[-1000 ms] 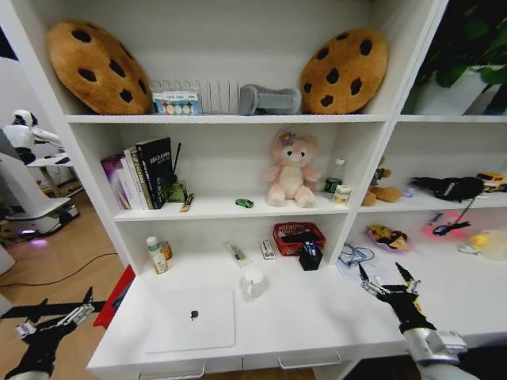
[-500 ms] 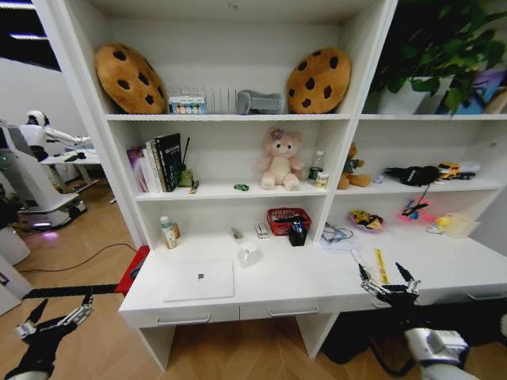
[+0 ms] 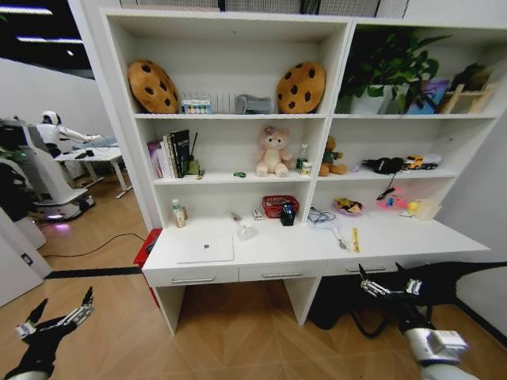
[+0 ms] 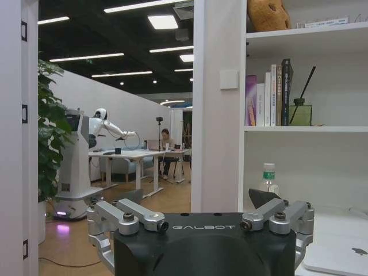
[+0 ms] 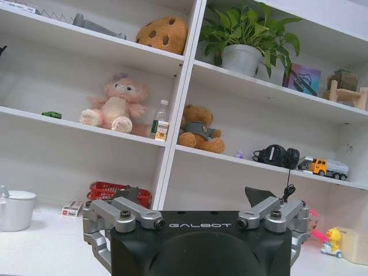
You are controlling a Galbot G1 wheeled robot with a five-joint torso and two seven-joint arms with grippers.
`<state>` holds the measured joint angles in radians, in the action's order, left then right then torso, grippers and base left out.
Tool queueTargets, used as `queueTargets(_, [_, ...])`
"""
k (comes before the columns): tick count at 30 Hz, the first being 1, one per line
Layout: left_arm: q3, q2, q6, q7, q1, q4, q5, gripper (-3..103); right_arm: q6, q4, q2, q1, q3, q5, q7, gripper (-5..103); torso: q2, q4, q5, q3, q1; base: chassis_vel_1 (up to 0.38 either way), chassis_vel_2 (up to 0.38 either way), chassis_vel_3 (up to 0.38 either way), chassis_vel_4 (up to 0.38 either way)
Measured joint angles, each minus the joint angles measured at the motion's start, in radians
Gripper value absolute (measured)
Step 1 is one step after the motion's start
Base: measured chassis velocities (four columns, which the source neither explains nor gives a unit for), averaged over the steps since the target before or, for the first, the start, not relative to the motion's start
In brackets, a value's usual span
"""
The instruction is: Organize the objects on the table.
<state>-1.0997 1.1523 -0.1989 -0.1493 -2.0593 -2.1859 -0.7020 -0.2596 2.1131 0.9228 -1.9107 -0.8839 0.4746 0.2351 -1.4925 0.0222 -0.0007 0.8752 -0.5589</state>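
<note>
The long white table (image 3: 301, 247) stands a good way ahead of me, joined to the tall shelf unit. A silver laptop (image 3: 205, 248) lies shut on its left part and also shows as the laptop (image 4: 339, 259) in the left wrist view. The tiny green toy car (image 3: 239, 174) sits on the shelf beside the pink plush; the right wrist view shows this car (image 5: 52, 115) too. A thin pen (image 3: 341, 241) and a yellow strip (image 3: 355, 238) lie on the right of the table. My left gripper (image 3: 57, 315) and right gripper (image 3: 386, 283) hang low over the floor, both open and empty.
A white cup (image 3: 245, 231), a red basket (image 3: 279, 206) and a small bottle (image 3: 177, 212) stand at the back of the table. A red box (image 3: 147, 250) leans by its left end. Another robot (image 3: 36, 170) stands far left. Open wooden floor (image 3: 238, 332) lies before the table.
The whole head view has pulled back from the table, so the camera has moved away. Both grippers stay open and low. Nothing on the table has shifted.
</note>
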Motion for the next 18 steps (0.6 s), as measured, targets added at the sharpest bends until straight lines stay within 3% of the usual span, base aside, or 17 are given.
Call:
queueTargets(7, [0.0, 0.0, 0.0, 0.0, 0.0, 0.0, 0.0, 100, 0.0, 0.0, 0.0, 0.0, 0.0, 0.0, 0.0, 100, 0.0, 0.0001, -0.0004, 0.0, 0.0, 0.146, -0.138, -0.151, 0.139])
queueTargets(18, [0.0, 0.0, 0.0, 0.0, 0.0, 0.0, 0.0, 100, 0.0, 0.0, 0.0, 0.0, 0.0, 0.0, 0.0, 100, 0.0, 0.0002, 0.0003, 0.0, -0.001, -0.008, 0.004, 0.002, 0.006])
